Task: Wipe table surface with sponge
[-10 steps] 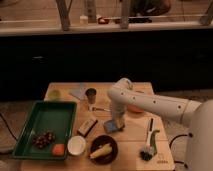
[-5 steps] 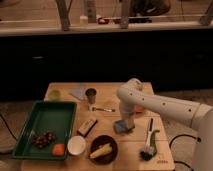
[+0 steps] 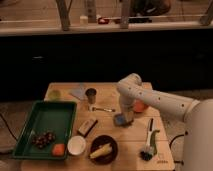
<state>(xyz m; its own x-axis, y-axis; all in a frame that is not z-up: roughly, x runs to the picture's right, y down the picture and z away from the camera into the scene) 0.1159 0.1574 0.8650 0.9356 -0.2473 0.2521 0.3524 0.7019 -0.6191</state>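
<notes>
The table surface (image 3: 112,162) is a light tan wooden plank top. The sponge (image 3: 120,120), a small blue pad, lies flat on it right of the middle. My gripper (image 3: 125,116) comes down from the white arm (image 3: 155,100) and sits on the sponge, shut on it and holding it against the wood. The arm reaches in from the right edge and bends at an elbow above the table's far side. The gripper hides part of the sponge.
A green tray (image 3: 47,117) with dark grapes sits at left. Nearby are an orange fruit (image 3: 59,149), a white bowl (image 3: 76,145), a dark bowl with a banana (image 3: 102,148), a dark block (image 3: 87,127), a metal cup (image 3: 91,95), a spoon (image 3: 102,108), a grey-blue cloth (image 3: 77,91), an orange object (image 3: 140,106) and a brush (image 3: 148,141).
The gripper has slid the sponge to the right across the table, then a little toward the far side. The elbow has swung right with it. Other objects have not moved.
</notes>
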